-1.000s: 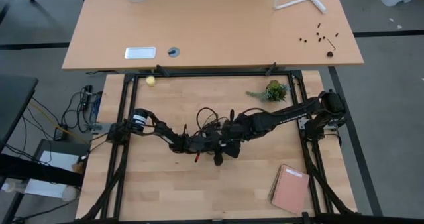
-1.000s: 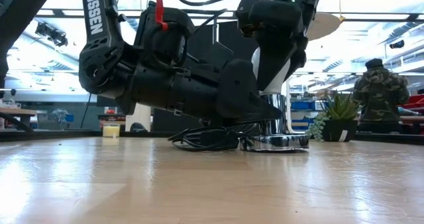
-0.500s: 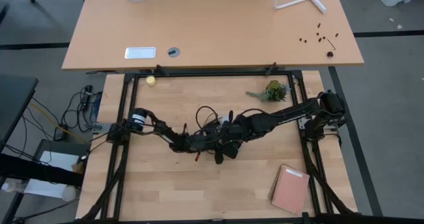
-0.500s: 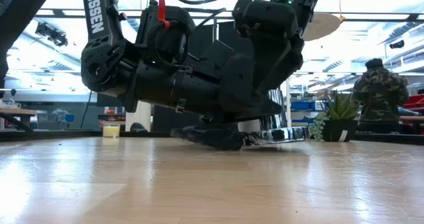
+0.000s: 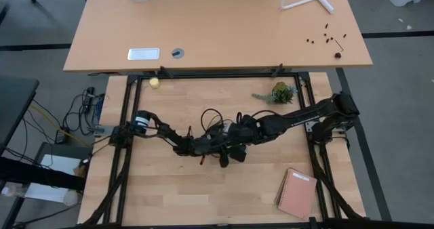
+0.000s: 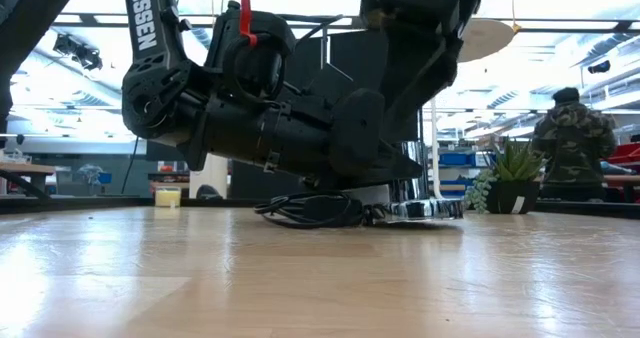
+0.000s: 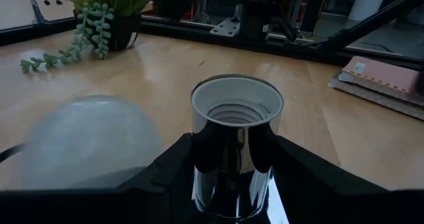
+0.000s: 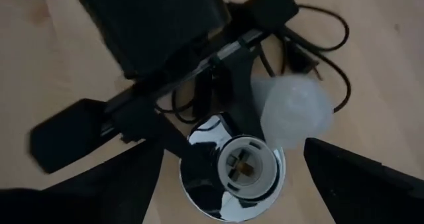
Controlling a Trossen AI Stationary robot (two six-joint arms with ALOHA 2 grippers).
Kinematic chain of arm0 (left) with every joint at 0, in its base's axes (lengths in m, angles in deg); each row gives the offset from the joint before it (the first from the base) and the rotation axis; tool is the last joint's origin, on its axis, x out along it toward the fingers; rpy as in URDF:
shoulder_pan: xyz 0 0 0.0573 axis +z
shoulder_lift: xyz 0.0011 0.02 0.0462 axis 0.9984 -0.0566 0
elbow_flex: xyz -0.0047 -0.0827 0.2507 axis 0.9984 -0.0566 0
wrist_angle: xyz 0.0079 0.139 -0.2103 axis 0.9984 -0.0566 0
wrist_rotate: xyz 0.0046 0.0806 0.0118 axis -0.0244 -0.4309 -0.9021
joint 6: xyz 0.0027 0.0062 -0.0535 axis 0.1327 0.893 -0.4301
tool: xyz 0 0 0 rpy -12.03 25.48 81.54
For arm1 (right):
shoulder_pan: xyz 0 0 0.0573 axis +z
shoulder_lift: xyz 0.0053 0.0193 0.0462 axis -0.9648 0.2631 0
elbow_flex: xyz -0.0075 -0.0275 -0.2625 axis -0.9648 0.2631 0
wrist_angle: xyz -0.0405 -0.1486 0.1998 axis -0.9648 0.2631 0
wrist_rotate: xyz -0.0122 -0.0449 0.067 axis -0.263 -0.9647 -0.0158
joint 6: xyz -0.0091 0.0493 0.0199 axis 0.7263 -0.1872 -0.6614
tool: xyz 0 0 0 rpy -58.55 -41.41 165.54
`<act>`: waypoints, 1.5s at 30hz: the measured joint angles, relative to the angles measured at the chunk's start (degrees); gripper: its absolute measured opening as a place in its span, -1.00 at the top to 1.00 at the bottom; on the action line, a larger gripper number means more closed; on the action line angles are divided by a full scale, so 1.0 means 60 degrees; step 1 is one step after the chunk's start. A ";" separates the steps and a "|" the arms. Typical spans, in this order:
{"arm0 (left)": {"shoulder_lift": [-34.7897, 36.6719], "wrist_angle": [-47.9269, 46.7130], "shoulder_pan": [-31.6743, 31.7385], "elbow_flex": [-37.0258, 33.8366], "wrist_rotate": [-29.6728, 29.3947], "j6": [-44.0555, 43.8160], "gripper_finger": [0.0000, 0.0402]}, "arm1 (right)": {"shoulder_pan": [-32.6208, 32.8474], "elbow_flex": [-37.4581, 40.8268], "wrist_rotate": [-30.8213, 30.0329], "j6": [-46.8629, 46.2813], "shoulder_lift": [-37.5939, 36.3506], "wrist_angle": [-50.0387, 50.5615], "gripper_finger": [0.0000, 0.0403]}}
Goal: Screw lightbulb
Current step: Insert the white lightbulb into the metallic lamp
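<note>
Lightbulb (image 8: 296, 111) beside socket (image 8: 233, 161) pinched in left claw (image 7: 232, 144), right claw (image 8: 228, 177) spread above, black cord (image 8: 324, 58) alongside

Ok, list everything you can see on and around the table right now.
bulb: one, white, beside the socket
socket: one, silver, mid-table
cord: one, black, coiled by the socket
plant: one, green, far right
notebook: one, pink, near right corner
candle: one, yellow, far left corner
table: one, light wood
desk: one, tan, beyond the table
person: one, camouflage jacket, in the room behind
left gripper: dark, clamped on the socket
right gripper: dark, open above the socket
</note>
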 joint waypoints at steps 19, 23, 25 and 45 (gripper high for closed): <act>0.0026 -0.1029 -0.0002 -0.0123 0.1085 0.0355 -0.08 | -0.0997 0.0189 -0.0906 0.1248 -0.0571 0.0165 -0.85; -0.0003 -0.1102 -0.0061 -0.0146 0.1523 0.0513 -0.22 | -0.1033 0.1039 -0.0934 0.1295 -0.0576 -0.0857 -0.85; -0.0007 -0.1103 -0.0066 -0.0142 0.1573 0.0512 -0.28 | -0.0986 0.1448 -0.0826 0.1267 -0.0639 -0.1069 -0.85; 0.1255 -0.2917 -0.0073 -0.0168 0.2662 0.0205 -0.39 | -0.1214 0.2025 0.0108 0.3161 -0.1355 -0.2507 -0.85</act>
